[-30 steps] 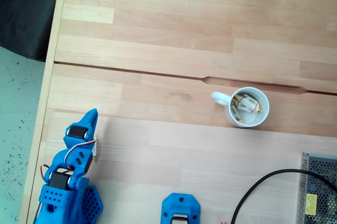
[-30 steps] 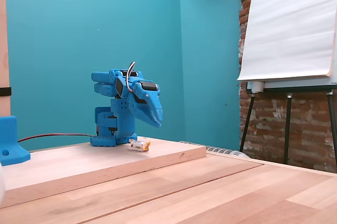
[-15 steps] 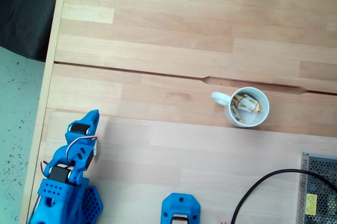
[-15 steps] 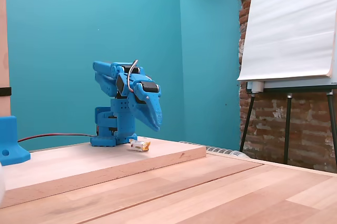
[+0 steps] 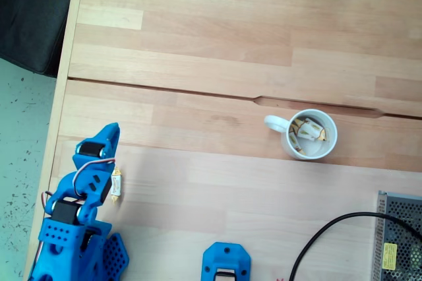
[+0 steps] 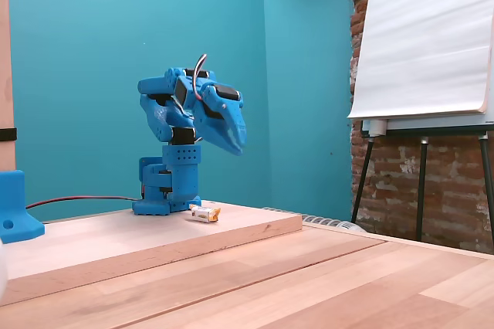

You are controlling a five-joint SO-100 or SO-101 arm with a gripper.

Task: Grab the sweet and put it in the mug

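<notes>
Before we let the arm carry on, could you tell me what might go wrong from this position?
1. The sweet lies beside the arm's base, near the table edge; a clumsy descent could knock it off.
2. The gripper hangs raised above it, so the approach must be steep.
3. The mug already holds sweets and stands far off, so a dropped sweet could bounce out.

Both fixed views are bright and evenly lit, with soft, faint shadows. The surface (image 5: 231,83) looks slightly washed out around the mug (image 5: 310,135). Near the flipchart (image 6: 424,35), focus is soft.
</notes>
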